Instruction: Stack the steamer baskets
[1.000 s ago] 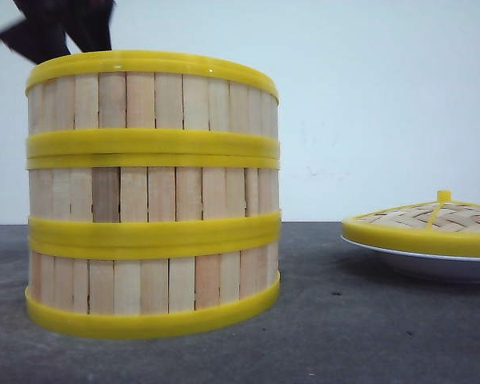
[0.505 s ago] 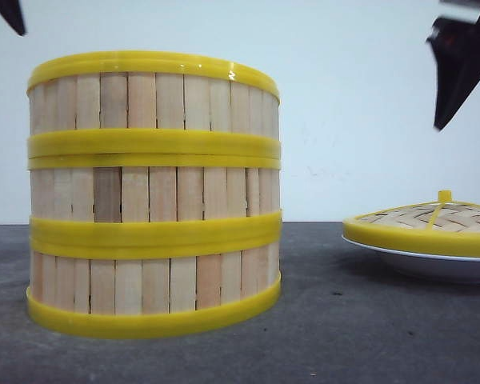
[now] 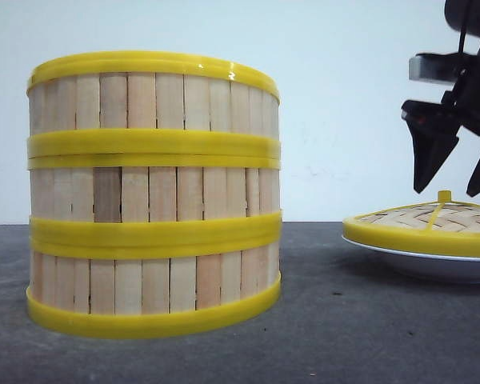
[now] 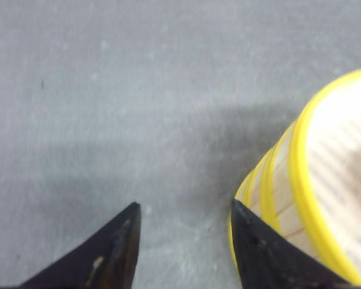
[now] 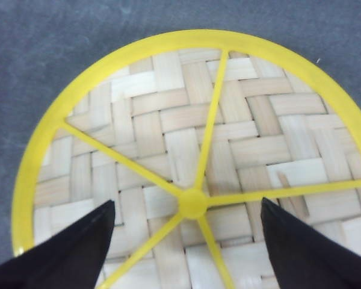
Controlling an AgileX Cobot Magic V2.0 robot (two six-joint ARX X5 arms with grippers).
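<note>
Steamer baskets (image 3: 153,192) stacked three high, frame left. Right gripper (image 3: 454,172) spread wide above lid (image 5: 195,156) knob, frame right. Left gripper (image 4: 183,241) parted, empty. Risk: off-centre closure, knob slipping, lid dragging plate (image 3: 420,260).

A plain pale wall (image 3: 344,96), faintly blue-white and bare but for a few faint scuffs, fills the whole upper part of the front view and meets the surface below in a straight level line. That surface is a dark grey tabletop (image 3: 336,328) with a fine matte grain, and soft blurred shadows lie on it in both the front and left wrist views. The light is even and diffuse, with no hard-edged shadow on wall or tabletop.
</note>
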